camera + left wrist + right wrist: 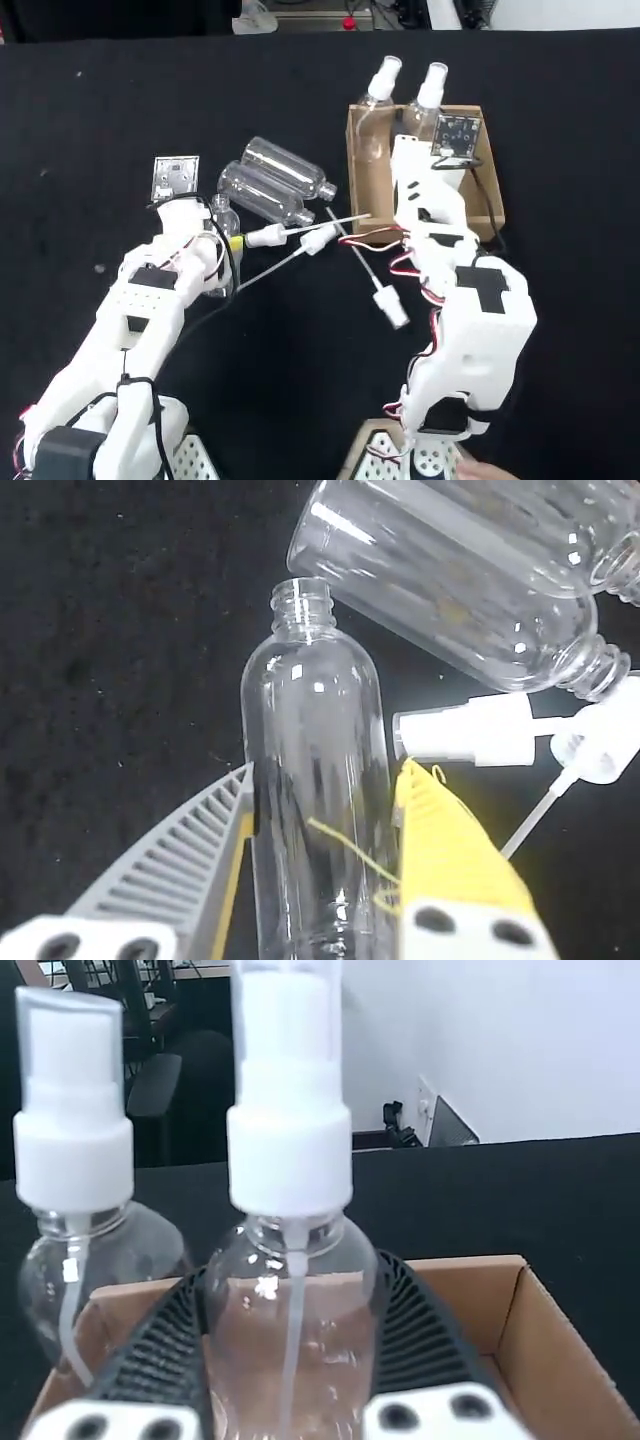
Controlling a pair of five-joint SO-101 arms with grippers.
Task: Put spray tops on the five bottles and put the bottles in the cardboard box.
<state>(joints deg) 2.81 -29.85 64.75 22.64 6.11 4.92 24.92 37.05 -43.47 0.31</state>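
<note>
- The cardboard box point(368, 190) sits toward the far edge of the table, a little right of the middle, with its open side up.
- The right gripper point(290, 1285) is over the box. Its two black jaws are closed snugly on either side of a capped bottle point(290, 1160), which stands upright in the box's far half.
- Just beside it, toward the box's far-left corner, stands a second capped bottle point(75, 1160), also upright and apart from the jaws.
- The left gripper point(325, 780) is left of the table's middle. Its grey and yellow jaws are pressed against the sides of a bare bottle point(315, 730), whose open neck has nothing on it.
- Two lying bottles, one point(288, 168) behind the other point(262, 194), rest side by side between the left gripper and the box. Both have uncapped necks pointing toward the box.
- Two loose spray tops point(266, 237) point(319, 240) lie just beside the bare bottle, on its box side, below the lying bottles' necks.
- A third spray top point(392, 308) lies near the table's middle, on the near side of the box's near-left corner.
</note>
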